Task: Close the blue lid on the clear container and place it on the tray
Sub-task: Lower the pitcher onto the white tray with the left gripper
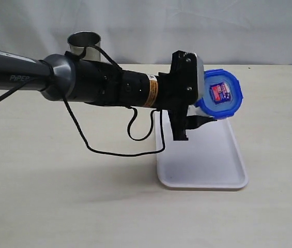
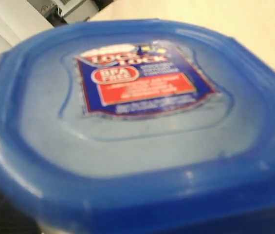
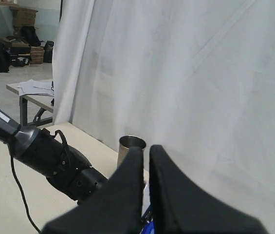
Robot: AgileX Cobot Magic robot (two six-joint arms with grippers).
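Left jaws: spread wide and grasping the clear container [image 1: 199, 107] just under its rim. Little of the body showed past the left arm [image 1: 109, 85]. The blue lid [image 1: 219, 94] sat on top of the container, sticker side tipped toward the exterior camera. It filled the left wrist view [image 2: 137, 126].

Right jaws: clenched on nothing, raised well clear of the tray [image 1: 202, 165] and outside the exterior view.

The container and lid hung above the far end of the tray, not touching it, and leaned off upright.

Steel cup [image 1: 83, 45]: on the counter [image 1: 42, 196], well apart from the tray and behind the left arm. It played no part.

Step in hand, as judged: the lid was on, and the carry to the tray was nearly over. The flaps looked folded down, though the close view was too blurred to say whether all four had latched.

Next move calls for:
- levelling the container so its base faces the tray
- lowering it onto bare tray floor inside the rim
- releasing the left jaws only once it stands

A tall canister set down leaning could topple.
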